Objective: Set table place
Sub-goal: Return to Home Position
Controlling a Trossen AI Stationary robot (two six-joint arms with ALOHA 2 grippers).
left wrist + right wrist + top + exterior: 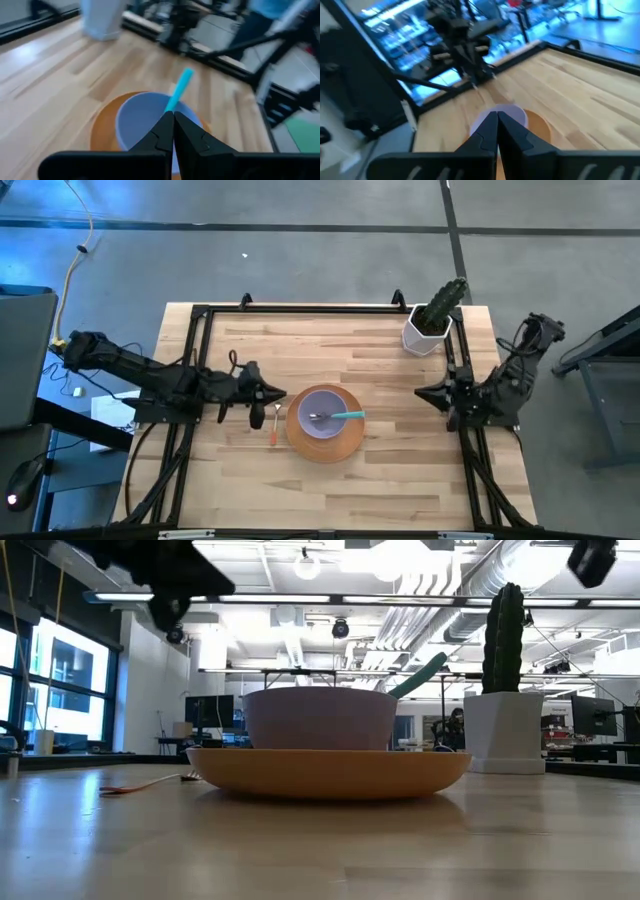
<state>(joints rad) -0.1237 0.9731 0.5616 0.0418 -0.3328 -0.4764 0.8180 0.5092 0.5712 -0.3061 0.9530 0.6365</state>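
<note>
The orange plate (pixel 325 442) lies flat on the wooden table (pixel 400 470) near its middle. The lavender bowl (pixel 322 412) stands on the plate, and the teal-handled spoon (pixel 343 416) lies in the bowl with its handle over the rim. The orange-handled fork (pixel 274 426) lies flat on the table just left of the plate. My left gripper (pixel 281 394) is shut and empty, raised left of the plate, above the fork. My right gripper (pixel 420 392) is shut and empty at the table's right side.
A white pot with a cactus (pixel 432 323) stands at the far right corner. The black metal frame (pixel 300 308) runs along the table's edges. Bare wood lies at the near side of the plate.
</note>
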